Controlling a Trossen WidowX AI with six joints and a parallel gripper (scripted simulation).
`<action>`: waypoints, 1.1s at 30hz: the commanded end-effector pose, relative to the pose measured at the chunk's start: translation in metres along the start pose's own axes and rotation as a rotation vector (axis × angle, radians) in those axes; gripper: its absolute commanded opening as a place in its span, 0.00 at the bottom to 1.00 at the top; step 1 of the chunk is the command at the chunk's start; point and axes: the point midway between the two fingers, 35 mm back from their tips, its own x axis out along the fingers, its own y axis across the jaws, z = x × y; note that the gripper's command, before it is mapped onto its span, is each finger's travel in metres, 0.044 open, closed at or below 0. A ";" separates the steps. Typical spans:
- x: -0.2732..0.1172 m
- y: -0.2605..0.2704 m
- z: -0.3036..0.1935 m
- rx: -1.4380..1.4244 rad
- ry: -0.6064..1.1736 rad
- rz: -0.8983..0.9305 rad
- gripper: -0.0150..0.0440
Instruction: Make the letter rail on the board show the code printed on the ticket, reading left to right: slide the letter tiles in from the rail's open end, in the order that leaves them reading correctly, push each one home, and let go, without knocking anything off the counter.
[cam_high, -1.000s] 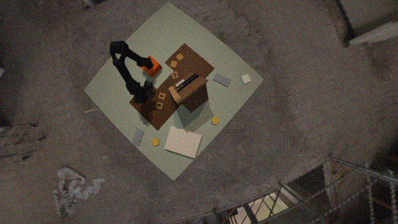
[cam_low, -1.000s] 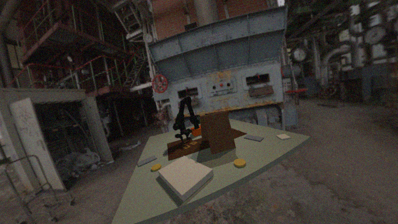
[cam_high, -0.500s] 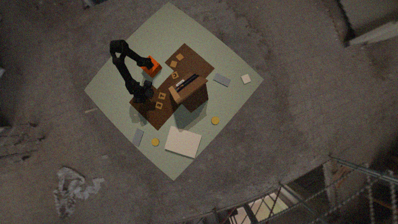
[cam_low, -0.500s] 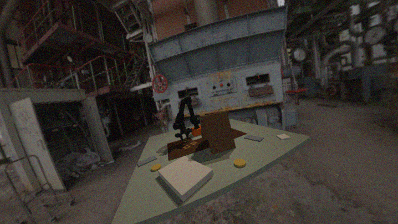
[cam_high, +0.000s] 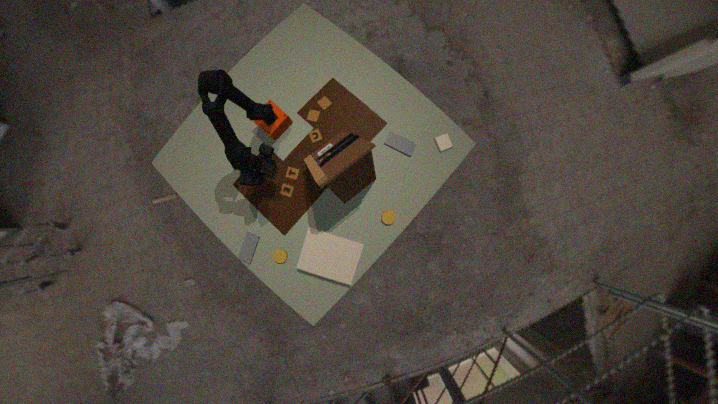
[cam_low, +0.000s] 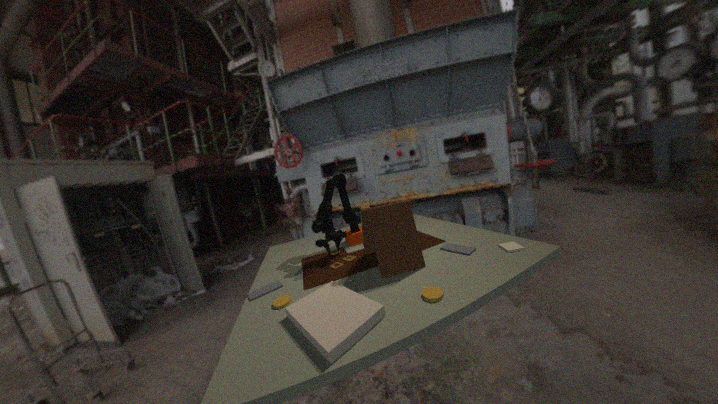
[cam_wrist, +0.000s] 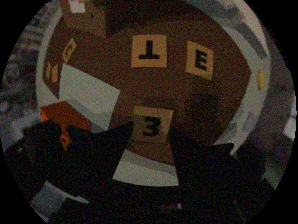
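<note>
My gripper (cam_high: 256, 176) (cam_low: 334, 249) (cam_wrist: 151, 126) points down over the near-left part of the brown board (cam_high: 296, 213). It is shut on a tile (cam_wrist: 151, 120) whose mark looks like a 3 in the wrist view; how high it is held is unclear. A T tile (cam_high: 292, 173) (cam_wrist: 149, 51) and an E tile (cam_high: 286, 189) (cam_wrist: 200, 60) lie in front. A C-like tile (cam_high: 314, 135) (cam_wrist: 69, 50) and two tiles (cam_high: 313, 115) (cam_high: 324, 103), letters unreadable, lie farther off. The rail (cam_high: 337, 149) tops a raised stand, beside the white ticket (cam_high: 325, 149); its print is unreadable.
The tall brown stand (cam_high: 353, 185) (cam_low: 391, 241) rises beside the tiles. My arm's base is at the orange block (cam_high: 281, 128) (cam_low: 354, 236). A white slab (cam_high: 330, 256) (cam_low: 333, 316), yellow discs (cam_high: 280, 256) (cam_high: 388, 217) and grey plates (cam_high: 249, 247) (cam_high: 399, 144) lie on the counter.
</note>
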 end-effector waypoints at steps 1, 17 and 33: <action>-0.003 -0.001 0.000 -0.007 -0.004 -0.003 0.25; -0.009 0.000 0.000 -0.007 -0.004 -0.003 0.25; -0.043 -0.039 0.044 0.034 -0.083 -0.196 0.25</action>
